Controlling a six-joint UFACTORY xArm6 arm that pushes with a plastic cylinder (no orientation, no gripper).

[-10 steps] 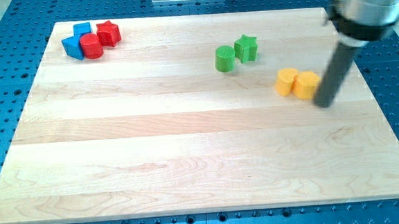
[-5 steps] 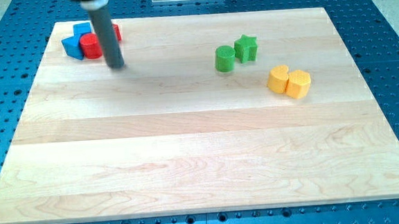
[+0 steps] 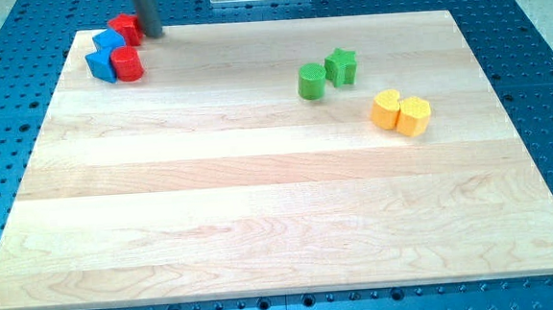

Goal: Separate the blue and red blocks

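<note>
At the top left corner of the bench (image 3: 261,223), in the single camera view, the rod's tip (image 3: 153,34) rests on the board's upper edge. The rod carries no jaws, so no opening width applies; it holds nothing.

Task blocks: a tight cluster sits at roughly eight o'clock from the tip. The red star block (image 3: 125,28) lies just beside the tip at nine o'clock; whether they touch cannot be told. The upper blue block (image 3: 108,41) touches the red star at its seven o'clock side. The lower blue block (image 3: 101,65) sits at six o'clock of the upper blue one, touching it. The red cylinder (image 3: 128,63) stands at three o'clock of the lower blue block, in contact with it. Blue and red remain grouped together.

Other items: the green cylinder (image 3: 311,81) and green star (image 3: 341,66) sit side by side, well apart at the tip's four o'clock. Two yellow blocks, the left yellow block (image 3: 386,110) and right yellow block (image 3: 414,116), touch each other at four o'clock of the greens.
</note>
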